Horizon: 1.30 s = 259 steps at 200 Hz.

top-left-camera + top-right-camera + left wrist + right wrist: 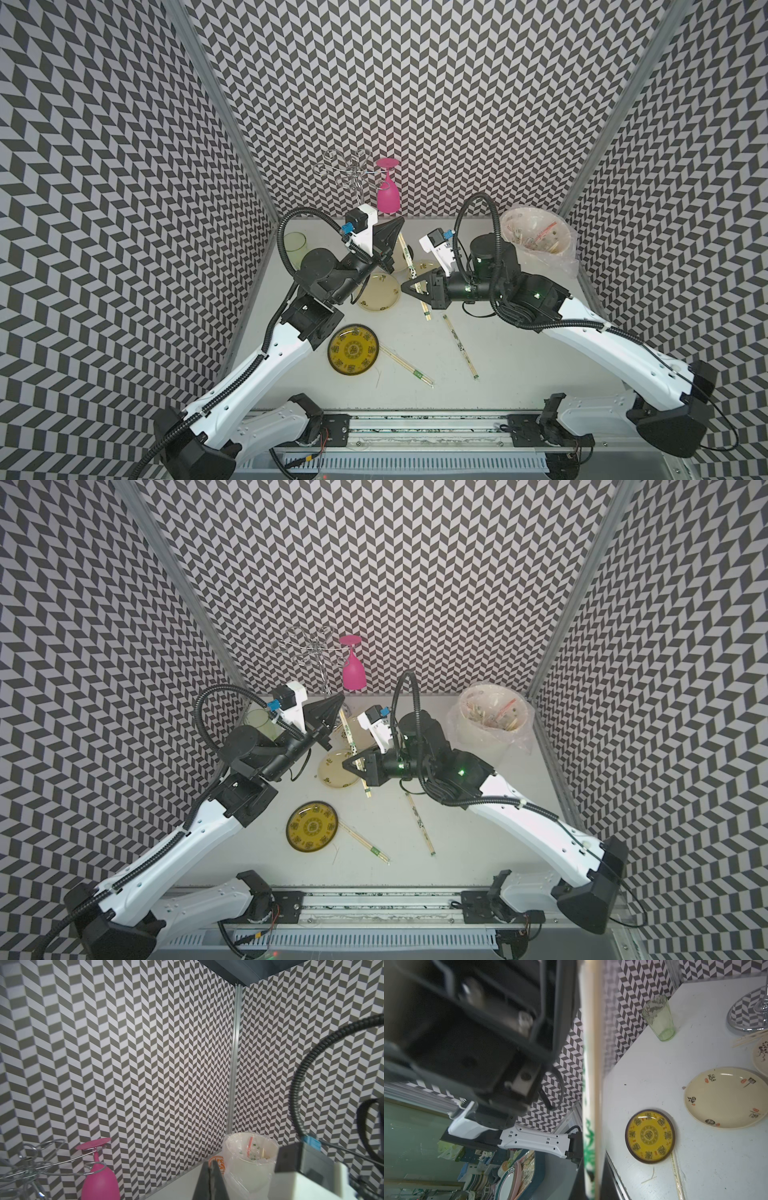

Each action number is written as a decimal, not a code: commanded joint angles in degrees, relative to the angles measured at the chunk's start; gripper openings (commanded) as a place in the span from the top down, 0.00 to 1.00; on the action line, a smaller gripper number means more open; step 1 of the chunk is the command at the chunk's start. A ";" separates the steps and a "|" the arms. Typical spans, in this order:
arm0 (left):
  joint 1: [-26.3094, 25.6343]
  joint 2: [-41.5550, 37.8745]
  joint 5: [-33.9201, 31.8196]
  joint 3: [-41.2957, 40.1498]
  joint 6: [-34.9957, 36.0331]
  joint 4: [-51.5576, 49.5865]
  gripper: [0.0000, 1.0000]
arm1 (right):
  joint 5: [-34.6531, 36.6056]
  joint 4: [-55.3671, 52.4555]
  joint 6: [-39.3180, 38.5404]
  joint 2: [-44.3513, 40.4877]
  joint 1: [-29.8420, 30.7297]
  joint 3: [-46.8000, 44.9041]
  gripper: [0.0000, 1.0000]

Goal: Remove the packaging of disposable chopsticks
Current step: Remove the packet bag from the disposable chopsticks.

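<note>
Sleeved chopsticks [596, 1064], pale wood, clear green-printed wrap [588, 1136], pinched in closed right hand [412, 286]; left hand [400, 223] closed, contents unclear.

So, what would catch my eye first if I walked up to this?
Probably the dizzying black-and-white zigzag walls on three sides. Next, the left arm and right arm meeting over the middle of the table, the right one gripping wrapped chopsticks. Then the bright pink glass hanging upside down from a wire rack at the back.
</note>
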 commanded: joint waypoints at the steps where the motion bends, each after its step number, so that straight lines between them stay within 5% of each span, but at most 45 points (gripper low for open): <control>1: -2.65 1.95 8.96 -1.38 -2.95 -8.94 1.00 | 5.51 22.82 0.29 1.11 -3.26 3.93 1.00; 72: 1.52 -0.16 11.01 -3.32 -5.60 -4.57 1.00 | 3.84 22.84 -2.42 2.66 -4.20 2.49 1.00; 115: 8.43 -2.04 25.12 -3.88 -11.37 1.12 1.00 | 10.68 20.62 -4.62 -2.63 -8.23 -6.26 1.00; 166: 8.83 -0.82 40.42 -2.54 -13.65 2.76 1.00 | 11.23 20.43 -5.48 -3.25 -14.71 -7.19 1.00; 215: 8.86 -1.30 42.40 -2.23 -13.08 2.67 1.00 | 9.37 22.90 -7.76 -4.12 -15.19 -8.06 1.00; 228: 9.96 -2.16 40.51 -2.27 -12.63 2.44 0.50 | 5.81 24.56 -9.79 -4.83 -14.72 -9.81 1.00; 242: 12.41 -3.28 40.33 -2.52 -13.00 3.41 0.44 | 2.85 23.63 -13.23 -5.55 -13.65 -11.27 1.00; 259: 16.50 -4.88 39.88 -2.92 -14.18 4.21 0.23 | 1.24 21.55 -18.09 -7.34 -12.39 -14.24 1.00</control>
